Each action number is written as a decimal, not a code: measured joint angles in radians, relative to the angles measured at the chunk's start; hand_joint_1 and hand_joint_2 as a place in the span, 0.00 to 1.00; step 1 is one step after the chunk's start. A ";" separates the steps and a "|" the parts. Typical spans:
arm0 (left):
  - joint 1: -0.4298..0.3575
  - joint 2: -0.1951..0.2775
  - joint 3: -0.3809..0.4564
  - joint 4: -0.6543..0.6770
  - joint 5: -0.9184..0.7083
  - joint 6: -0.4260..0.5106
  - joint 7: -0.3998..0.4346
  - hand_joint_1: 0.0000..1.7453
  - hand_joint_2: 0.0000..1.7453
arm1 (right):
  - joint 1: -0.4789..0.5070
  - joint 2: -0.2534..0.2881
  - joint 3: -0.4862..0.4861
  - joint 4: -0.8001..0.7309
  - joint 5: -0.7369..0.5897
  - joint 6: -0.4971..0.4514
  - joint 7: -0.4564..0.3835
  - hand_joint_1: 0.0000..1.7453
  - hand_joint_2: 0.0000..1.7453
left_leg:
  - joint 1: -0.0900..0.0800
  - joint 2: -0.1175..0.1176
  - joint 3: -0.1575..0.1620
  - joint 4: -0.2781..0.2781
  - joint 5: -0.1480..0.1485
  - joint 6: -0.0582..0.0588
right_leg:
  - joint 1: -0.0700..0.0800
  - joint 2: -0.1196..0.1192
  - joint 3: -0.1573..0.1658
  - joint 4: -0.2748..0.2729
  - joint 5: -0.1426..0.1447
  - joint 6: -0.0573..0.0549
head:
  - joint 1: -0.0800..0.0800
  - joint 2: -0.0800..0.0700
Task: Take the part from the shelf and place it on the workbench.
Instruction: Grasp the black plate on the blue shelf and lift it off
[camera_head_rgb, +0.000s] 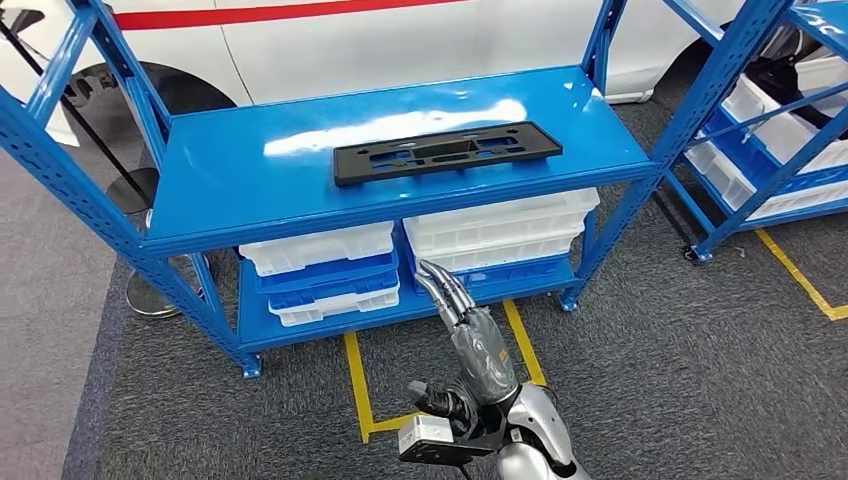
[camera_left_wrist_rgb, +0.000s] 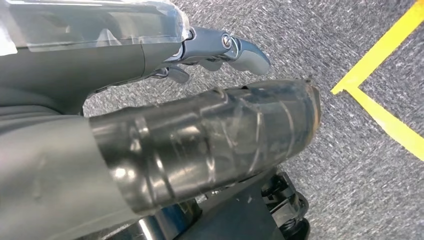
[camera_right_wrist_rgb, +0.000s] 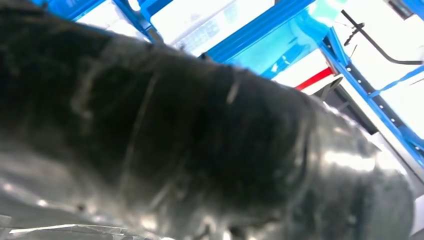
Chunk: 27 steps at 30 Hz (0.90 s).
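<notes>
Standing on grey carpet, the blue shelf (camera_head_rgb: 250, 170) carries the black part (camera_head_rgb: 445, 152) flat, approx mid-level. Right hand (camera_head_rgb: 470, 330) is raised below it, w/ fingers straight, holding nothing. Left hand (camera_left_wrist_rgb: 200, 145) hangs over floor, fingers apart, empty.

part (camera_head_rgb: 446, 152) flat on shelf (camera_head_rgb: 250, 175) top, bins (camera_head_rgb: 320, 247) beneath, right hand (camera_head_rgb: 470, 330) in front below

White bins (camera_head_rgb: 497, 235) below, yellow floor tape (camera_head_rgb: 357, 385), white car (camera_head_rgb: 400, 40) behind.
</notes>
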 joint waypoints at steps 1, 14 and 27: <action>-0.001 0.000 0.000 0.000 0.000 0.000 0.000 0.00 0.00 | 0.000 0.000 0.000 0.000 0.000 0.000 0.000 0.00 0.00 | -0.002 -0.004 -0.002 0.006 -0.003 -0.004 | 0.001 0.005 0.028 -0.061 0.022 -0.002 | 0.000 0.000; 0.001 0.000 0.000 0.000 -0.011 -0.004 0.002 0.00 0.00 | 0.001 -0.001 -0.001 -0.001 0.003 0.000 0.007 0.00 0.00 | 0.003 0.012 -0.134 0.284 -0.119 -0.051 | 0.007 -0.011 0.058 -0.132 0.040 -0.043 | -0.003 0.000; -0.001 0.000 0.000 0.000 -0.013 -0.020 0.005 0.00 0.00 | 0.006 -0.003 -0.004 -0.006 0.014 -0.001 0.014 0.00 0.00 | -0.001 0.023 0.004 -0.009 0.001 0.004 | 0.010 -0.007 -0.048 0.101 -0.087 0.000 | -0.002 0.000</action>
